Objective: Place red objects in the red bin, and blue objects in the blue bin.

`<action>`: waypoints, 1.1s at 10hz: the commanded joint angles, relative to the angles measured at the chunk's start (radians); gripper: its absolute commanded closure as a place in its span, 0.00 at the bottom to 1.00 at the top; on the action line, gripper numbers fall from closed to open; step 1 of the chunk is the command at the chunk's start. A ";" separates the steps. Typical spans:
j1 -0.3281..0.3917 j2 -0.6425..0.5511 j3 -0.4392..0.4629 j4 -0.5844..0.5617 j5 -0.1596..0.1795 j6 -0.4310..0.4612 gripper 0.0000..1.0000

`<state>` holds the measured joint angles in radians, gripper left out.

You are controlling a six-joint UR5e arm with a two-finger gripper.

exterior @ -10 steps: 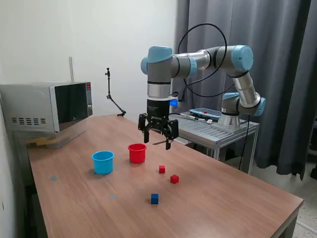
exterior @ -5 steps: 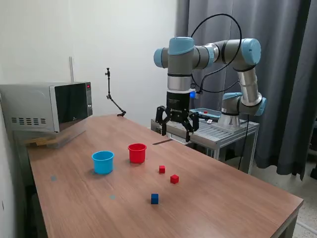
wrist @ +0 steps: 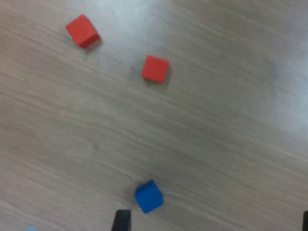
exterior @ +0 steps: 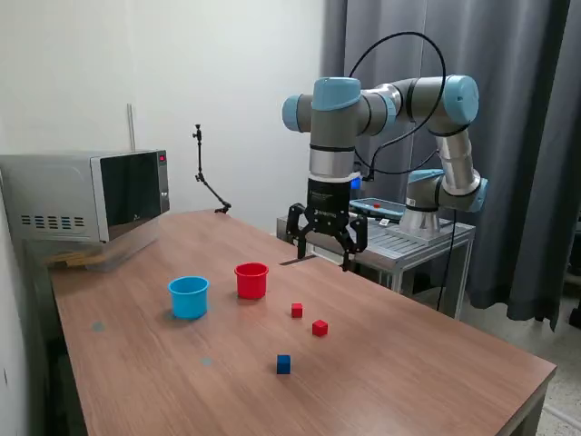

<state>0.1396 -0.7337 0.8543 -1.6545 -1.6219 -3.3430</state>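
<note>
The table [exterior: 408, 363] has a wood-grain surface, smooth, with a soft sheen. The red bin [exterior: 251, 281] and blue bin [exterior: 189, 297] look like glossy plastic. The red objects [wrist: 155, 68] and blue object [wrist: 148, 196] appear matt. The end effector [exterior: 328, 253] is matt black. The curtain [exterior: 536, 136] is grey cloth.

Wood-grain worktop [exterior: 427, 363]. Resting directly on it: a light-blue cup [exterior: 189, 297] and a red cup [exterior: 251, 281], near each other and upright; two red cubes [exterior: 297, 311] [exterior: 320, 328], close together but apart; one dark-blue cube [exterior: 284, 364] (well apart from both cups); a microwave [exterior: 86, 195] at the far corner.
</note>
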 commanded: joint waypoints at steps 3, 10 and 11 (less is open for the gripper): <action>-0.006 0.098 -0.052 -0.048 -0.010 0.006 0.00; -0.017 0.206 -0.072 -0.157 -0.010 0.032 0.00; -0.018 0.214 -0.067 -0.159 -0.009 0.034 0.00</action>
<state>0.1227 -0.5367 0.7825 -1.8110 -1.6318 -3.3171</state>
